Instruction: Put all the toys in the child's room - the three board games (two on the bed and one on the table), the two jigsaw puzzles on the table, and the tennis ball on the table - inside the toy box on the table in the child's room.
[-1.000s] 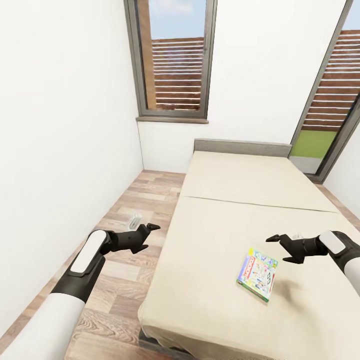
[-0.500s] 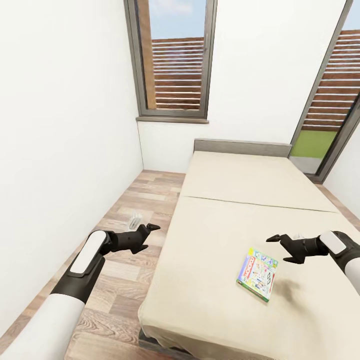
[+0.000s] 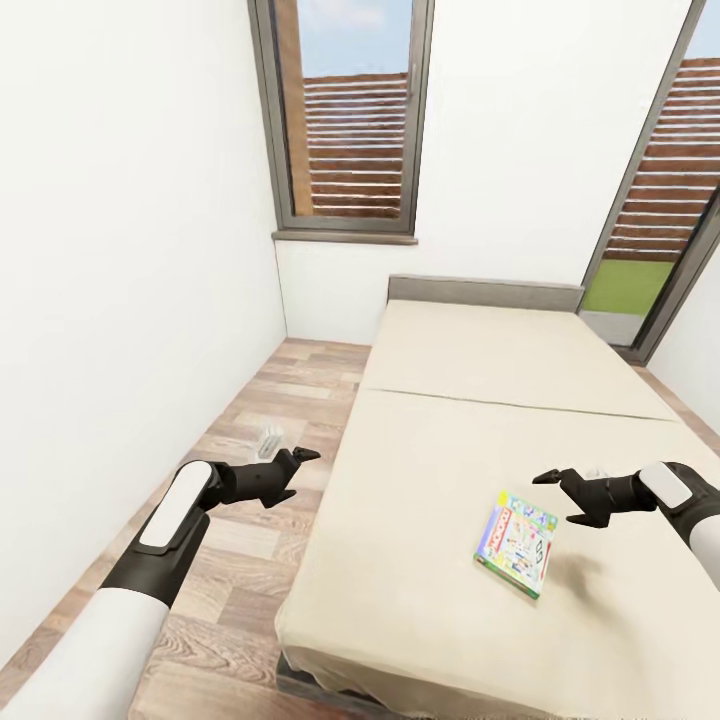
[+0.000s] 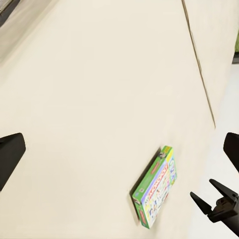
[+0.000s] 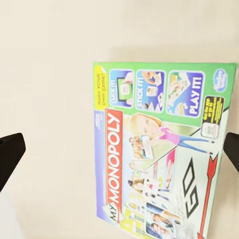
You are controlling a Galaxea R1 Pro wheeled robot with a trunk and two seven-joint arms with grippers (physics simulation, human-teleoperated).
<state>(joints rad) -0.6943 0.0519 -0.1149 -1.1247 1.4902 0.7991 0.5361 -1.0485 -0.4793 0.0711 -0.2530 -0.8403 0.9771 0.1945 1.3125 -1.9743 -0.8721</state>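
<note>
Right gripper [image 3: 562, 496] wide open, empty, hovering just above green-edged board game [image 3: 517, 542] on bed [image 3: 440, 480], left gripper [image 3: 292, 470] open, empty, box's near edge cut off in right wrist view.

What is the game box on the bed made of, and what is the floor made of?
The board game looks like printed cardboard with a smooth finish: flat faces, sharp edges, bright pictures and MONOPOLY lettering. The floor looks like wood planks, brown with grain lines and seams, though it could be laminate.

tall grey-framed window [image 3: 345, 120], wood-plank floor [image 3: 250, 440], white walls [image 3: 120, 250]
</note>
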